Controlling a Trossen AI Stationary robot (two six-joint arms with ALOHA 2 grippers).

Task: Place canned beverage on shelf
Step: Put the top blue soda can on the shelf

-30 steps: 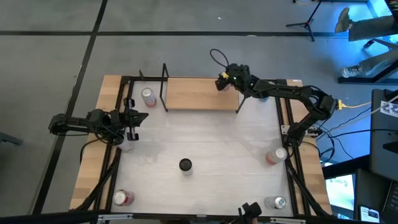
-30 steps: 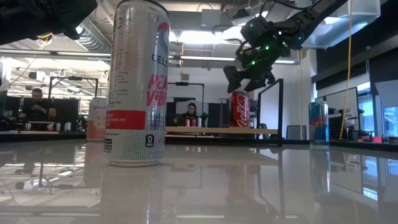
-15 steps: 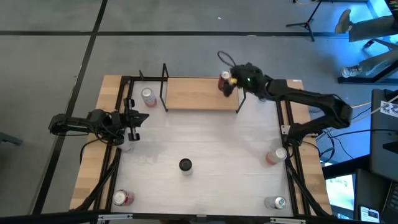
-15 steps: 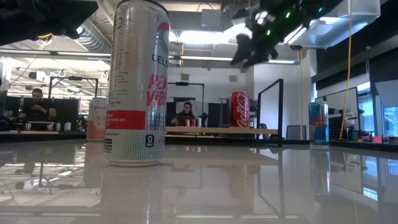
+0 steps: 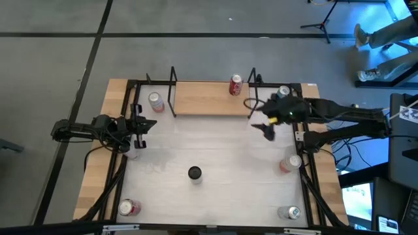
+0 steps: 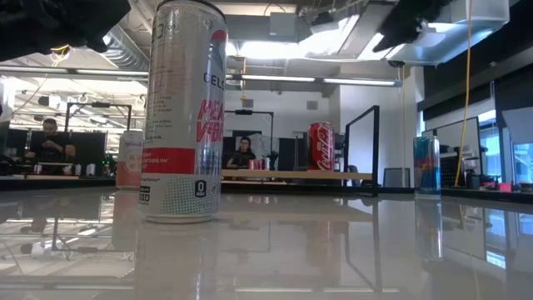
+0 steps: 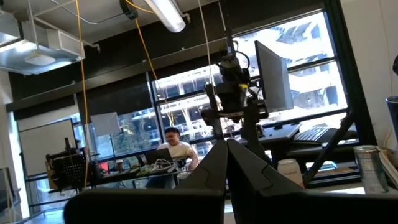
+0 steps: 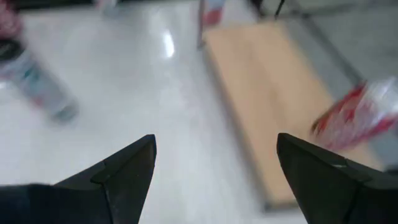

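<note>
While a red can (image 5: 236, 85) stands on the shelf (image 5: 209, 98), right gripper (image 5: 268, 128) hangs beside it, fingers wide, empty. Left gripper (image 5: 141, 125) pinched together at table's (image 5: 215, 150) left edge; a tall can (image 6: 181, 111) dominates the low view.

Red can (image 5: 236, 85) is left standing on shelf (image 5: 202, 98); right gripper (image 5: 266, 128) is withdrawn, fingers spread, over the table (image 5: 215, 150).

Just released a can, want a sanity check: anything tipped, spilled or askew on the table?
Nothing stands out. The red can stands upright on the shelf, and the right gripper is open.
</note>
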